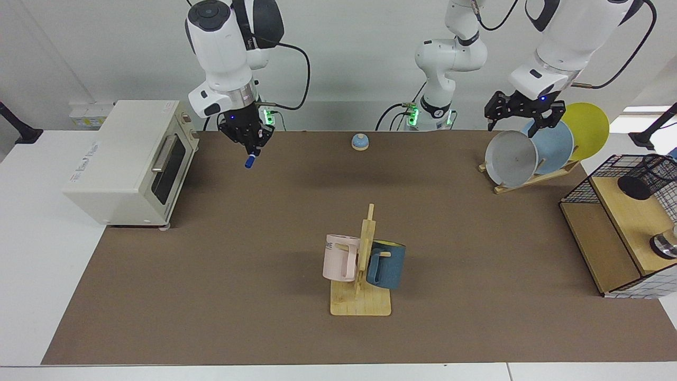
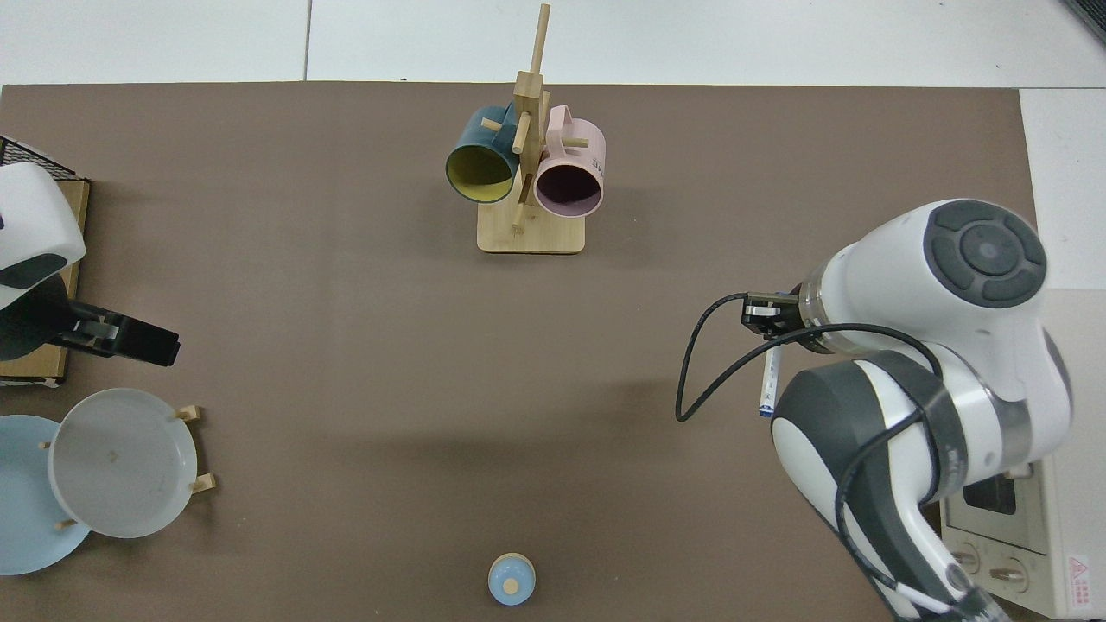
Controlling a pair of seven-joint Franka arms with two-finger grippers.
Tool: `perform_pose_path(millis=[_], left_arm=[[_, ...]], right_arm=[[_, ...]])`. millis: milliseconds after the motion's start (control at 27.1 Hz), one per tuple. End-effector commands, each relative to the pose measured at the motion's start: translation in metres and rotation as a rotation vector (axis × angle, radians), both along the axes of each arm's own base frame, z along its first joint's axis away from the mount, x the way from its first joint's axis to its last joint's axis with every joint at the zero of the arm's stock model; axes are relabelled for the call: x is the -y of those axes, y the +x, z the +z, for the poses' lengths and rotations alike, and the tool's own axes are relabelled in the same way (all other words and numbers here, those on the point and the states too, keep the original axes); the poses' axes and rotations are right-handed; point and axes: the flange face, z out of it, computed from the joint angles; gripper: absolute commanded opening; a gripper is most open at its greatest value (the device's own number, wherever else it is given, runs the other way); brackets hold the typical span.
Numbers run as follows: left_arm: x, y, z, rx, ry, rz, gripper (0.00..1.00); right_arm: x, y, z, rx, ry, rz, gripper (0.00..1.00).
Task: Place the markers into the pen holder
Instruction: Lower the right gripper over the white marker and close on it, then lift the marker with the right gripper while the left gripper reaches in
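My right gripper (image 1: 250, 146) hangs high over the mat's back part near the toaster oven, shut on the marker (image 1: 248, 161), whose blue end points down. In the top view the marker (image 2: 768, 383) shows as a white barrel with a blue tip sticking out from under the right wrist, which hides the fingers. The black mesh pen holder (image 1: 642, 178) stands on the wooden shelf of the wire rack (image 1: 582, 191) at the far side of the table from the marker. My left gripper (image 1: 517, 119) waits open above the plates, also seen as the left gripper (image 2: 160, 345) in the top view.
A mug tree (image 1: 363, 264) with a pink and a blue mug stands mid-table. A plate rack (image 1: 529, 177) holds grey, blue and yellow plates beside the wire rack. A toaster oven (image 1: 124, 159) sits close to the right arm. A small blue bell (image 1: 360, 142) sits at the back.
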Motion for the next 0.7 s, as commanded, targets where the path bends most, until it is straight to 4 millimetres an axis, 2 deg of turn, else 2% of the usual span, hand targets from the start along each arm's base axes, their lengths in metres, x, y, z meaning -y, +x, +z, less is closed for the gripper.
perform_pose_path(millis=[0,258,442,663], left_arm=[[0.002,-0.005,0.002,-0.005,-0.002,-0.015,1.0],[0.008,0.0,0.004,0.037,-0.006,-0.041,0.97],[0.01,0.001,0.005,0.044,-0.019,-0.226,0.96],[0.012,0.0,0.004,0.039,-0.056,-0.479,0.96]], right_arm=[[-0.008,-0.003,0.014,-0.005,0.025,-0.08,0.0],[-0.035,-0.007,0.014,0.007,0.033,-0.322,0.0],[-0.07,-0.013,0.02,0.021,0.108,-0.527,0.0],[-0.101,-0.023,0.018,0.002,0.123,-0.739,0.0]])
